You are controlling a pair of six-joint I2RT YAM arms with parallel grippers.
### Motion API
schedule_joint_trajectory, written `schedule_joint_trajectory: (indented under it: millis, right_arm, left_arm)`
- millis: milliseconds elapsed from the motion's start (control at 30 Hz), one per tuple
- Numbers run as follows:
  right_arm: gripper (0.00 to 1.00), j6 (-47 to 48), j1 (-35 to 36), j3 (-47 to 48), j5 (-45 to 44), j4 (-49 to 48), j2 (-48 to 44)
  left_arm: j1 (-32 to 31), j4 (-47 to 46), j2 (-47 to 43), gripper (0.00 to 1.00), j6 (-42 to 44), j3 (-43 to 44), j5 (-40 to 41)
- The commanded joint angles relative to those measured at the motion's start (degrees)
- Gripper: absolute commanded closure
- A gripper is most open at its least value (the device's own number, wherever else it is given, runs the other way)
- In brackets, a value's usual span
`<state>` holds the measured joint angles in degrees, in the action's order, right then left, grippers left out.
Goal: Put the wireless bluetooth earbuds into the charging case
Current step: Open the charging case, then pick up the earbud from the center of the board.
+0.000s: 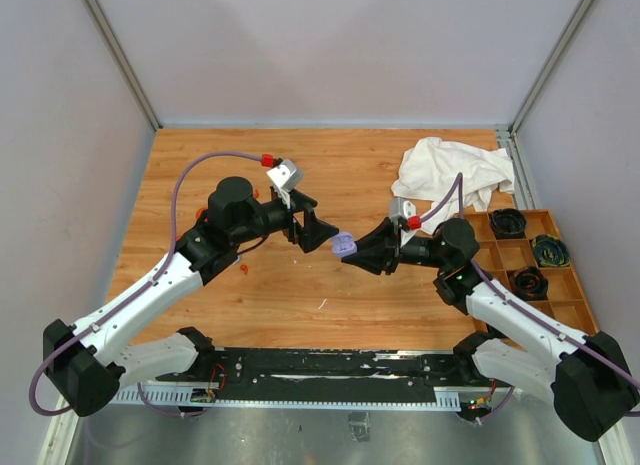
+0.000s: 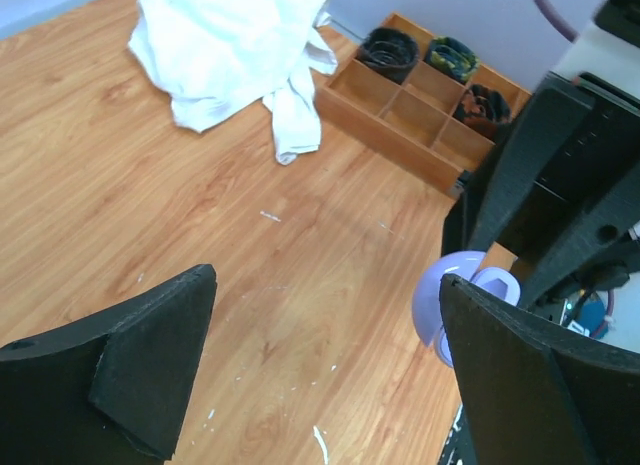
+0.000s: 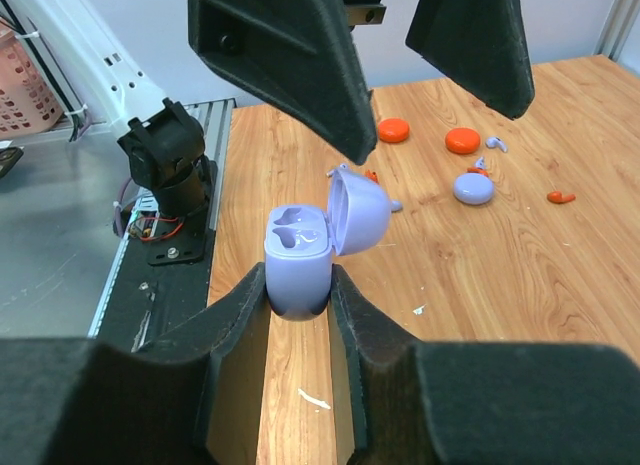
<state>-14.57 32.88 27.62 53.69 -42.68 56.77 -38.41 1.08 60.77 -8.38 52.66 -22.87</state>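
My right gripper [image 3: 298,287] is shut on a lavender charging case [image 3: 297,263] and holds it upright above the table. Its lid [image 3: 358,210] is flipped open and two wells show on top. My left gripper [image 3: 435,130] hangs open just beyond the case with nothing between its fingers. From the left wrist, the case [image 2: 448,297] sits past the right finger [image 2: 545,380]. Tiny earbuds lie on the wood beyond: lavender ones [image 3: 496,143] and orange-red ones [image 3: 560,196]. From above, the two grippers meet mid-table around the case [image 1: 344,245].
Two orange-red discs [image 3: 462,140] and a lavender disc [image 3: 473,188] lie among the earbuds. A crumpled white cloth [image 1: 452,173] sits at the back right. A wooden compartment tray [image 1: 560,285] with dark coiled items stands at the right edge.
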Motion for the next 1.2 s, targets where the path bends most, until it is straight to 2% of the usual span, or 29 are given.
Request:
schedule_joint_trajectory:
  millis: [0, 167, 300, 367, 533, 900, 1067, 1167]
  right_arm:
    - [0.96, 2.97, 1.06, -0.34, -2.01, 1.86, -1.74]
    - [0.96, 4.55, 1.07, -1.26, -4.03, 3.69, -2.10]
    - [0.96, 5.28, 1.06, -2.05, -5.16, 4.61, -2.43]
    - [0.96, 5.49, 1.04, -2.66, -5.99, 4.60, -2.82]
    - [0.96, 5.42, 1.07, -4.06, -7.43, 3.95, -2.84]
    - [0.95, 4.86, 1.82, -6.06, -9.73, 1.17, -3.21]
    - [0.94, 6.39, 3.22, -5.82, -11.33, 3.05, -3.59]
    - [0.93, 6.90, 3.71, -5.76, -11.96, 3.60, -3.77]
  left_arm:
    - [0.43, 2.98, -1.12, 0.01, -3.04, 2.29, 7.47]
    - [1.62, 10.07, -0.18, 0.01, -7.27, 1.97, 15.06]
    - [3.12, 17.99, 1.46, 0.01, -15.69, 1.02, 28.85]
    - [4.06, 20.01, 1.34, 0.01, -17.77, -0.89, 32.83]
    - [8.95, 20.77, -1.18, 0.01, -23.30, -7.93, 35.28]
    - [22.24, 26.15, -2.09, 0.01, -33.50, -16.27, 44.04]
    - [30.73, 24.69, -2.37, 0.02, -34.84, -20.02, 43.68]
    - [33.70, 24.71, -1.61, 0.06, -34.95, -20.83, 44.23]
